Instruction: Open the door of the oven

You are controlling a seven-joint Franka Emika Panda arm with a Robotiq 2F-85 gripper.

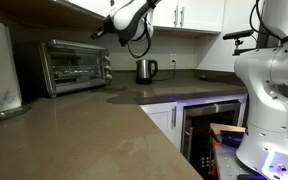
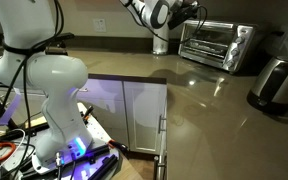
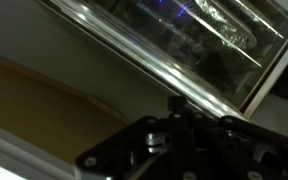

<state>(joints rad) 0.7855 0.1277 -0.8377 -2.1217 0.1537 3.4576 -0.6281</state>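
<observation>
Black gripper (image 3: pixel 174 108) parts crowd the bottom of the wrist view, dark and blurred. The jaws are shut, and nothing shows between them. Just past the tip, the handle (image 3: pixel 154 68) runs as a bright bar slanting from upper left to lower right; it is near, but contact cannot be judged. Behind it is the door (image 3: pixel 184 30), glass in a silver frame, shut against the oven (image 1: pixel 74 65).

Both exterior views show the oven standing on the counter (image 1: pixel 104 130) by the wall, at upper right in one (image 2: pixel 216 45), with the gripper (image 1: pixel 98 33) hovering at its front. A kettle (image 1: pixel 146 70) stands farther along.

The bar looks stiff, smooth and likely slippery, so a grip at its middle seems best. The glass is fragile. The box is probably light and may slide on the counter if pulled hard.
</observation>
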